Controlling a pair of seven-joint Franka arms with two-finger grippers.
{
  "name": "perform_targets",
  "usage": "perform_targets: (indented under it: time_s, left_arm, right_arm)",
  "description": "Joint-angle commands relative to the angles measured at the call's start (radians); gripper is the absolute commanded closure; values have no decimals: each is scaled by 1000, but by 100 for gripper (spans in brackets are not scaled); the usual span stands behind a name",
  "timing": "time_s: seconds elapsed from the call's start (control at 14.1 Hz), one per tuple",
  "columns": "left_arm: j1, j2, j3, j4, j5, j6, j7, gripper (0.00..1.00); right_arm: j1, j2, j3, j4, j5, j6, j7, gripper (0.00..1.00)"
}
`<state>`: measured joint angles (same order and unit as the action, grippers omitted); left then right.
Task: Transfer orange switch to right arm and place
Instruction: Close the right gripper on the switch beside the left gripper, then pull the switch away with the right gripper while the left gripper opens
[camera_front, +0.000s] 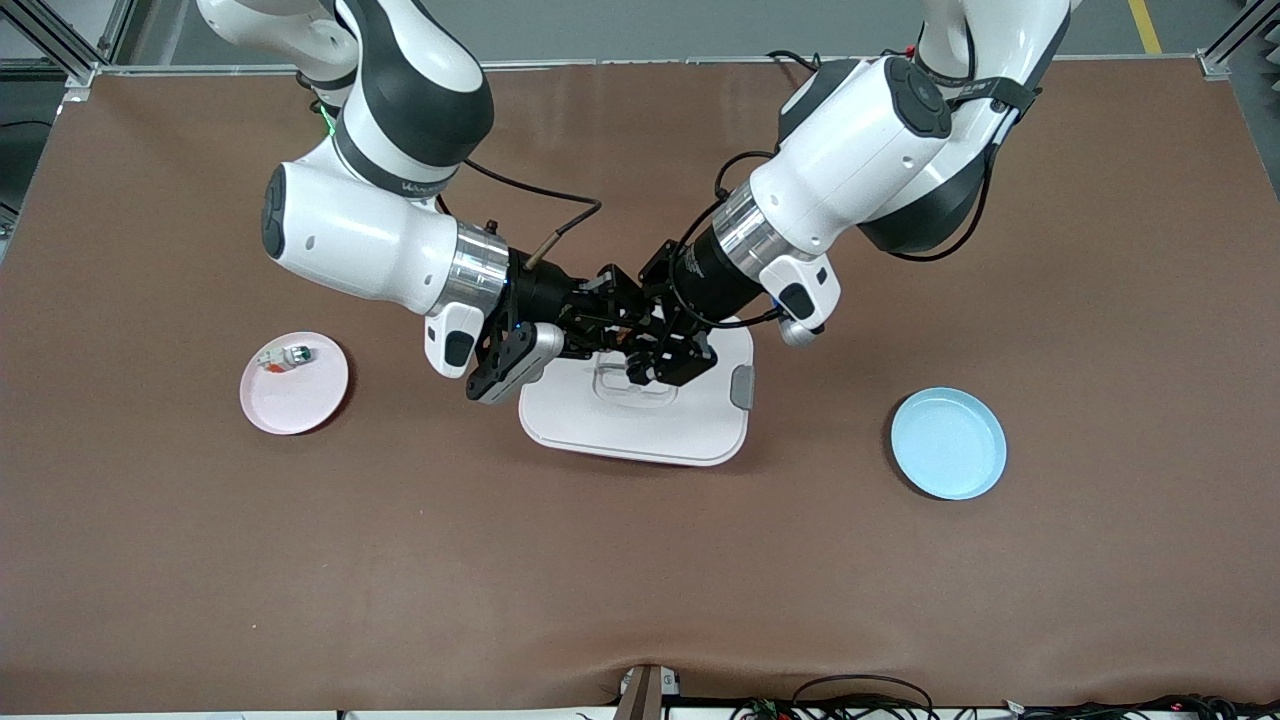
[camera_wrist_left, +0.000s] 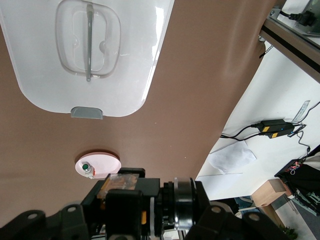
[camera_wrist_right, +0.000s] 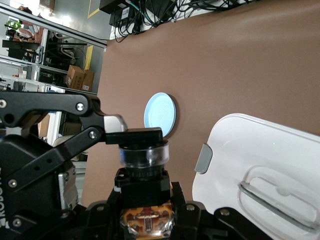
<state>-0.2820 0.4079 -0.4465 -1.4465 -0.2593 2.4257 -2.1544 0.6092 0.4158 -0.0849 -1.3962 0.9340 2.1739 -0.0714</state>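
The orange switch (camera_front: 622, 336) hangs in the air over the white lid (camera_front: 700, 430) at mid-table, caught between both grippers. It is a small black block with an orange, clear-cased end (camera_wrist_right: 146, 221) and a round collared end. My left gripper (camera_front: 648, 348), reaching in from the left arm's end, is shut on it. My right gripper (camera_front: 598, 326), coming from the opposite end, is shut on the switch too, its black fingers flanking the block in the right wrist view. In the left wrist view the switch (camera_wrist_left: 120, 182) sits low between black finger parts.
The white lid has a clear moulded handle (camera_wrist_left: 89, 42) and grey tabs. A pink plate (camera_front: 300, 400) toward the right arm's end holds a small whitish-green piece (camera_front: 283, 357). A light blue plate (camera_front: 948, 443) lies toward the left arm's end.
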Motion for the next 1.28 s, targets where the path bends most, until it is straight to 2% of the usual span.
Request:
perform_targets:
  time_s: [0.0,0.21,0.57,0.78,1.07,1.21]
  left_arm:
    - [-5,8,3,9,32,-16,5,0]
    - [-5,6,3,11,32,-16,2,0]
    - [4,6,5,6,31,-16,2,0]
    - [12,8,8,2,32,-17,4,0]
    - [21,22,29,-21,61,-19,7,0]
    - [56,15,29,-57,64,-25,19,0]
  right_arm:
    - [-8,12,-7,19,-34,-14,-68,100]
    - [-11,12,-7,17,-34,-16,-99,100]
    - [-74,12,-10,-6,-59,-31,-298,100]
    - [-127,15,-10,-12,-206,-101,-427,100]
    - [-218,18,-12,-36,-341,-221,-652,100]
    - [-246,17,-12,-73,-415,-230,-733,100]
